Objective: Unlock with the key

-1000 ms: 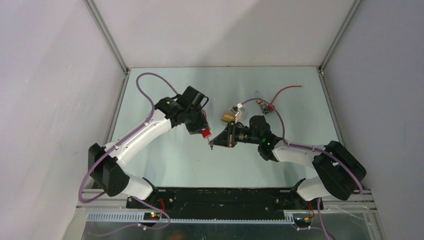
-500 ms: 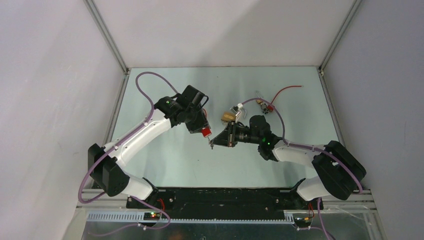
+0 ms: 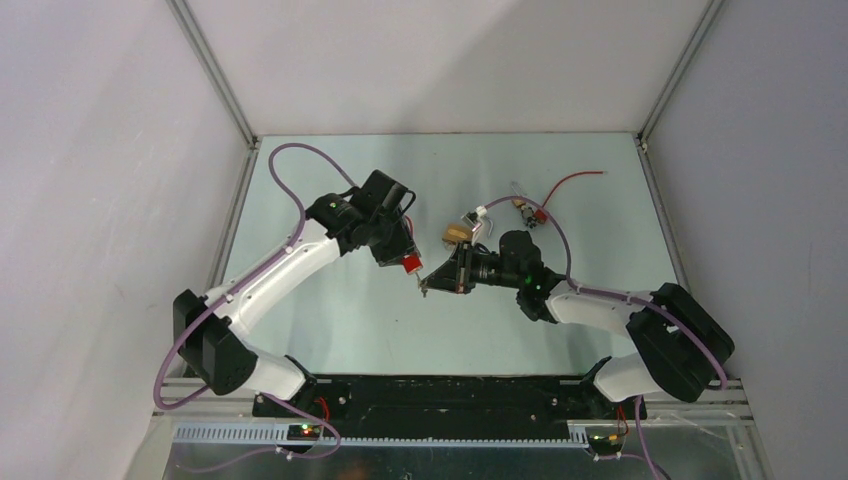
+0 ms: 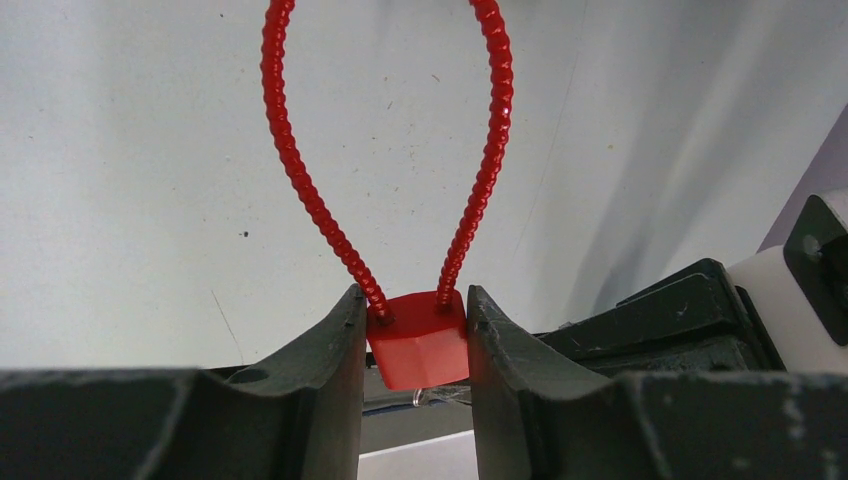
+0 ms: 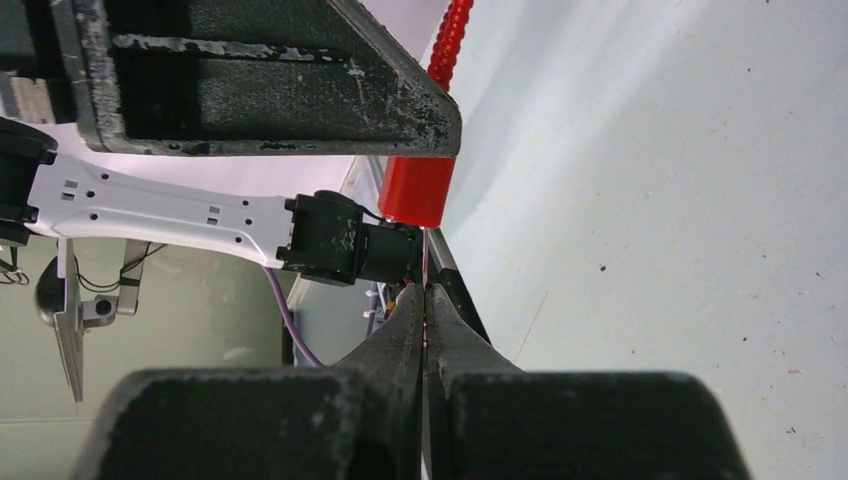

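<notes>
One pale green table carries everything. Two white-and-black arms reach in from the near edge and meet near the middle: the left arm from the left, the right arm from the right.

The left gripper has its jaws clamped narrowly on the block of one red cable padlock. That padlock's ribbed red wire loop runs out beyond the fingertips over the table. The right gripper has its jaws pressed almost together on a thin sliver, the key. It shows edge-on and points at the underside of the held padlock, just short of it or touching; I cannot tell which. In the top view the two grippers sit tip to tip.

One brass padlock with a silver shackle lies just beyond the right gripper, apart from both sets of fingers. A second red cable padlock lies further right and far, its red wire trailing off to the far right. Two red cable padlocks, more than one metal padlock and one key are in view.
</notes>
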Robot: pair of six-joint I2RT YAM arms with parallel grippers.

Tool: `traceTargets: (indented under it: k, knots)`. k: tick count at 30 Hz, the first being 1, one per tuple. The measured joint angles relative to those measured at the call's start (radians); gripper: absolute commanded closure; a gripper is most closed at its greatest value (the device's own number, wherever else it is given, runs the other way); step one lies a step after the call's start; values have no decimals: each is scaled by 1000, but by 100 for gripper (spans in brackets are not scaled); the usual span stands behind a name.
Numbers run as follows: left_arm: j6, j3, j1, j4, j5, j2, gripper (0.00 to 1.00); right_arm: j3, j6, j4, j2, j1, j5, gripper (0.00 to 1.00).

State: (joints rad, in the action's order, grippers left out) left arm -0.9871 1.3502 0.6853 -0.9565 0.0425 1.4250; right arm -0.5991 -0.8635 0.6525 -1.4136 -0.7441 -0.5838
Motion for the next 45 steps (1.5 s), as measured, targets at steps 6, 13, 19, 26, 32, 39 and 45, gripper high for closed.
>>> traceTargets:
  k: [6, 13, 19, 26, 32, 39, 45]
  knots:
    - [2, 0, 0, 0, 6, 0, 100, 0, 0, -5, 21, 0, 5, 100]
    - [2, 0, 9, 0, 6, -1, 100, 0, 0, -5, 25, 0, 11, 100]
    - [2, 0, 14, 0, 6, -6, 100, 0, 0, -5, 25, 0, 11, 100]
    - [2, -2, 26, -3, 20, -24, 100, 0, 1, -7, 34, -4, 16, 100]
    - [2, -6, 51, -4, 56, -37, 100, 0, 3, -29, 54, -6, 24, 100]
    - [-6, -5, 96, -14, 119, -36, 100, 0, 11, -66, 72, -20, 43, 100]
    - [-11, 0, 113, -19, 148, -36, 100, 3, 26, -83, 96, -30, 77, 100]
